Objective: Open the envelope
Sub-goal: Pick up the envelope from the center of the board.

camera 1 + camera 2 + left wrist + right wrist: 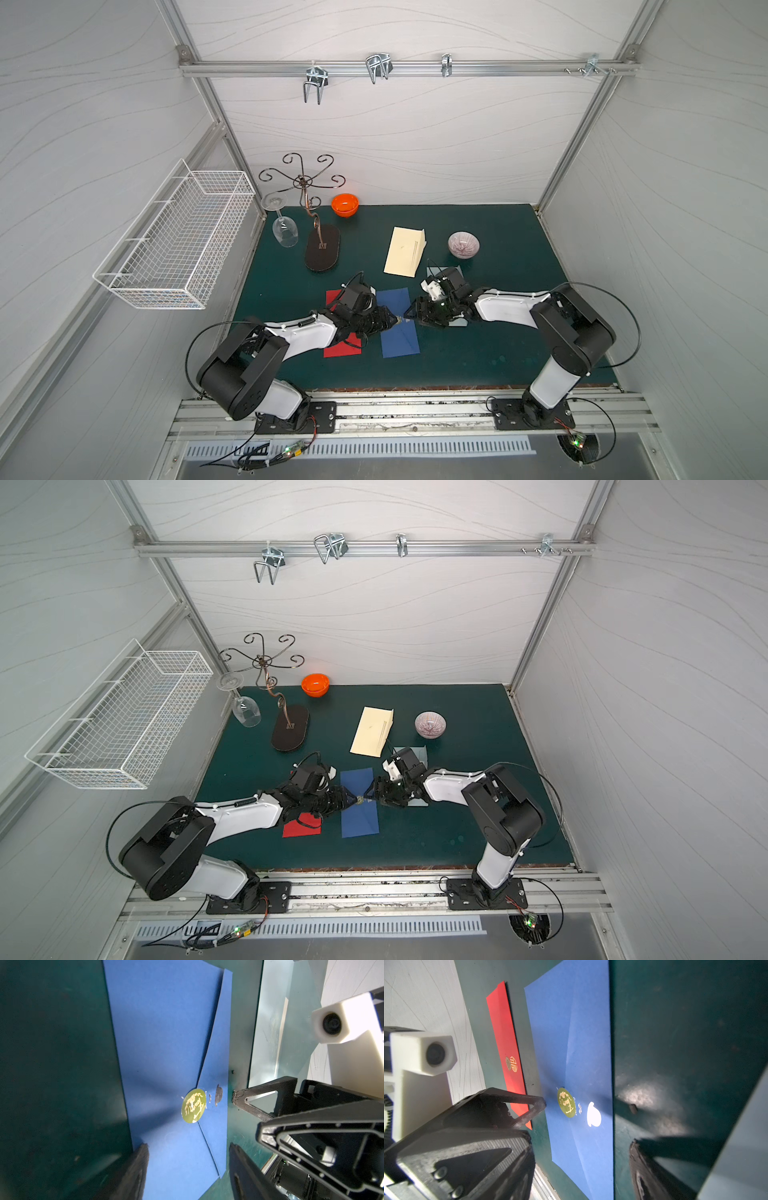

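Since the blue envelope (399, 328) lies flat in the middle of the table (478, 357), flap side up, it looks like thin, light paper that will slide or buckle rather than resist. Its triangular flap (216, 1053) is pinned at the tip by a round gold sticker (193, 1105). The slanted flap edge beside that seal seems the place to take hold, with the body pressed down so the whole thing does not lift. A hard tug could tear the paper. The left pincer (393, 322) and right pincer (410, 315) face each other just either side of the sticker, both with jaws apart and nothing between them. A red envelope (506, 1047) lies just beside, partly under the left arm.
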`<action>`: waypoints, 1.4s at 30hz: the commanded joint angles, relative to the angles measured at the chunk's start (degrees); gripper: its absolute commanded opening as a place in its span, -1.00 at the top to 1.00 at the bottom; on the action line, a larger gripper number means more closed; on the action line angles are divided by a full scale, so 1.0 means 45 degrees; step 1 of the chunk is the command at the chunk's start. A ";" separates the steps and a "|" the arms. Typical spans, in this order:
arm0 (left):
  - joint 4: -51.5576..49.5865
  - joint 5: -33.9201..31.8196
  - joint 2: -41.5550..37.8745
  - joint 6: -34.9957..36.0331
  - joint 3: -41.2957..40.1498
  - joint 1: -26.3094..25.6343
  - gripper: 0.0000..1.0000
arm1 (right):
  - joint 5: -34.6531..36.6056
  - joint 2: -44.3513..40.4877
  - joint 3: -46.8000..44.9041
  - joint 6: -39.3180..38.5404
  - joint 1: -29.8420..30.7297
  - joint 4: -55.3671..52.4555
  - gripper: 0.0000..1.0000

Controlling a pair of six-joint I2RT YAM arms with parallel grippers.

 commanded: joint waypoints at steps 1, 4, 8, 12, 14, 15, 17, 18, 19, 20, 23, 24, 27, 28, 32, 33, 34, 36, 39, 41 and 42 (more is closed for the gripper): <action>0.0279 -0.0015 0.0168 -0.0117 0.0472 -0.0061 -0.27 | 0.0194 0.0767 -0.0329 0.0027 0.0128 -0.0909 -0.47; 0.0295 0.0012 0.0263 -0.0122 0.0488 -0.0046 -0.24 | 0.0196 0.0755 -0.0334 0.0033 0.0144 -0.0893 -0.47; 0.0337 0.0046 0.0432 -0.0169 0.0491 -0.0065 -0.20 | 0.0155 0.0770 -0.0368 0.0051 0.0128 -0.0835 -0.47; 0.0360 0.0052 0.0490 -0.0183 0.0463 -0.0075 -0.17 | 0.0150 0.0747 -0.0364 0.0032 0.0125 -0.0868 -0.47; 0.0337 0.0039 0.0462 -0.0181 0.0471 -0.0066 -0.16 | 0.0154 0.0756 -0.0349 0.0051 0.0110 -0.0870 -0.47; 0.0306 0.0039 0.0436 -0.0185 0.0468 -0.0068 -0.16 | 0.0135 0.0775 -0.0349 0.0051 0.0123 -0.0880 -0.47; 0.0296 0.0031 0.0427 -0.0183 0.0470 -0.0076 -0.15 | 0.0121 0.0794 -0.0320 0.0045 0.0115 -0.0869 -0.47; 0.0285 0.0019 0.0415 -0.0185 0.0487 -0.0063 -0.15 | 0.0116 0.0775 -0.0328 0.0049 0.0109 -0.0871 -0.46; 0.0279 0.0026 0.0396 -0.0181 0.0492 -0.0071 -0.15 | 0.0115 0.0774 -0.0329 0.0051 0.0109 -0.0879 -0.47; 0.0279 0.0006 0.0393 -0.0162 0.0490 -0.0079 -0.15 | 0.0114 0.0752 -0.0346 0.0051 0.0113 -0.0869 -0.47; 0.0261 0.0015 0.0373 -0.0199 0.0454 -0.0071 -0.14 | 0.0087 0.0809 -0.0344 0.0109 0.0116 -0.0794 -0.47; 0.0225 -0.0023 0.0347 -0.0210 0.0434 -0.0079 -0.13 | 0.0047 0.0843 -0.0349 0.0128 0.0104 -0.0791 -0.47; 0.0221 -0.0059 0.0276 -0.0220 0.0377 -0.0066 -0.11 | 0.0057 0.0805 -0.0387 0.0167 0.0075 -0.0769 -0.46; 0.0210 -0.0059 0.0286 -0.0220 0.0377 -0.0071 -0.10 | 0.0081 0.0776 -0.0421 0.0185 0.0075 -0.0760 -0.46; 0.0265 -0.0075 0.0387 -0.0288 0.0375 -0.0064 -0.07 | 0.0021 0.0762 -0.0522 0.0226 0.0031 -0.0628 -0.40; 0.0261 -0.0022 0.0431 -0.0267 0.0394 -0.0066 -0.06 | -0.0030 0.0772 -0.0543 0.0226 0.0009 -0.0580 -0.37; 0.0279 0.0017 0.0454 -0.0259 0.0432 -0.0071 -0.05 | -0.0060 0.0784 -0.0562 0.0238 0.0007 -0.0506 -0.37; 0.0205 0.0011 0.0500 -0.0255 0.0453 -0.0066 -0.04 | -0.0118 0.0792 -0.0609 0.0240 0.0005 -0.0411 -0.33; 0.0201 -0.0086 0.0549 -0.0337 0.0439 -0.0068 -0.03 | -0.0175 0.0838 -0.0675 0.0271 -0.0030 -0.0275 -0.32; 0.0182 -0.0095 0.0607 -0.0356 0.0448 -0.0071 -0.02 | -0.0264 0.0892 -0.0678 0.0266 -0.0063 -0.0198 -0.30; 0.0159 -0.0094 0.0627 -0.0356 0.0472 -0.0067 -0.02 | -0.0313 0.0908 -0.0693 0.0271 -0.0067 -0.0150 -0.30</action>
